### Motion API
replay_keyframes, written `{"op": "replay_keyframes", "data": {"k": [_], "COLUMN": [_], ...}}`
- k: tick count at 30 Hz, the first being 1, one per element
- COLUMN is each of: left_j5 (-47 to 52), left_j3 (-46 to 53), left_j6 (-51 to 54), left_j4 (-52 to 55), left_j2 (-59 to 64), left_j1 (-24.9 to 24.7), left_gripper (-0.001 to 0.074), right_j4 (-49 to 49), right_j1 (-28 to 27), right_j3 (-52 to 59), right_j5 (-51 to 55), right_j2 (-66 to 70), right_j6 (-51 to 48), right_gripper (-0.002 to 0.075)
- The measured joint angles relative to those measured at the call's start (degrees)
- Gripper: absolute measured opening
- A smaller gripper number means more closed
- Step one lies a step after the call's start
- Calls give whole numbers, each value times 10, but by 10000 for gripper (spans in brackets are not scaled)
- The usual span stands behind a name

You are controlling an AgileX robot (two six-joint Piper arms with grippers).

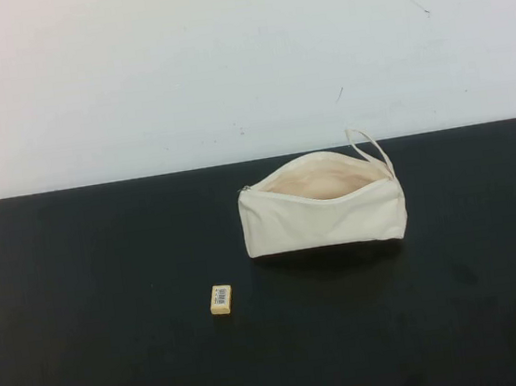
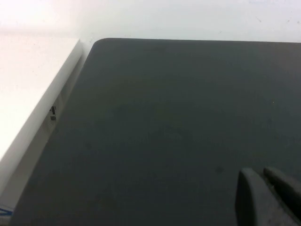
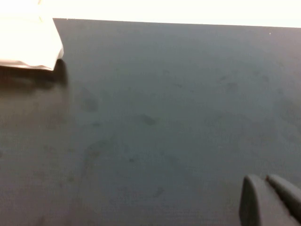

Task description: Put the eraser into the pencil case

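I judge the eraser (image 1: 221, 298) light, stiff and grippable across its short sides, the open-mouthed pencil case (image 1: 322, 213) soft; left gripper (image 2: 269, 197) and right gripper (image 3: 270, 200) hang over bare table (image 1: 83, 299), and both are shut.

Black tabletop (image 1: 83, 299) against a white wall, cream pencil case (image 1: 322, 211) lying unzipped just right of centre, mouth gaping, tiny pale-yellow eraser (image 1: 220, 299) flat on the surface nearer, left of the pouch, well apart

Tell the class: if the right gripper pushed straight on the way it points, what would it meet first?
Probably only the black table. The right gripper faces bare tabletop; the pencil case lies off to one side. Depth is unclear.
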Motion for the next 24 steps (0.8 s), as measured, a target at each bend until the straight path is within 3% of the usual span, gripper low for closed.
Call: {"op": "replay_keyframes", "data": {"k": [24], "left_j5": [-2], "left_j3": [0], "left_j6": [3], "left_j4": [-29], "left_j2": [0], "left_j1": [0], "left_gripper": [-2], "right_j4": [0], "right_j1": [0], "right_j3": [0], "right_j5": [0], "right_j2": [0], "right_j6": [0], "right_gripper": [-1]}}
